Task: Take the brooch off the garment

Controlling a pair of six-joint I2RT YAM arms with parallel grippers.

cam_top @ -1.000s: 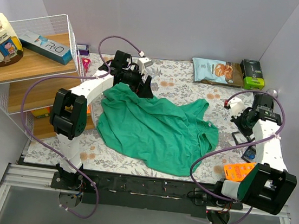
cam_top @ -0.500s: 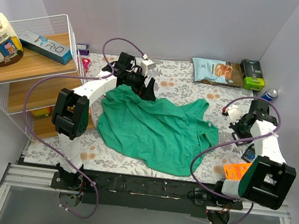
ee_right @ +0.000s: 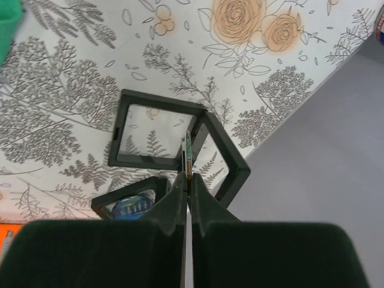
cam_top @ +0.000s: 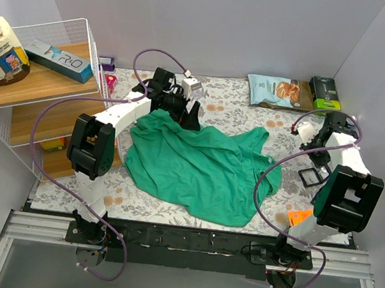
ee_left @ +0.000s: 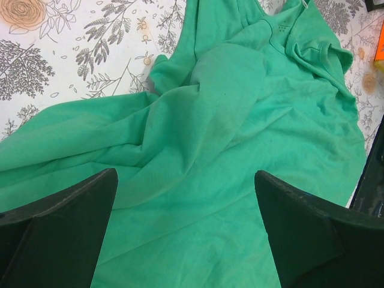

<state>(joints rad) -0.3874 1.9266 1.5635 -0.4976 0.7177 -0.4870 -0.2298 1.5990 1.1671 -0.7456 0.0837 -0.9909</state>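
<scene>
The green garment (cam_top: 201, 162) lies crumpled in the middle of the floral mat and fills the left wrist view (ee_left: 240, 120). My left gripper (cam_top: 186, 111) is open and empty just above its far left part, its jaws (ee_left: 186, 174) wide apart over plain cloth. A small pale speck shows on the cloth's right part. My right gripper (cam_top: 322, 154) is off the garment at the right edge. It is shut (ee_right: 188, 177) on a thin small disc seen edge-on, the brooch (ee_right: 188, 153), above an open black frame case (ee_right: 162, 135).
A second black case holding a blue badge (ee_right: 132, 204) lies beside the open one (cam_top: 309, 177). An orange packet (cam_top: 299, 217) lies near the right arm's base. A snack bag (cam_top: 277, 91) and a green box (cam_top: 324, 95) are at the back. A wire shelf (cam_top: 37, 90) stands at left. The right wall (ee_right: 324, 150) is close.
My right arm has swung towards the far right corner, its wrist now over the black cases. The left arm has barely moved.
</scene>
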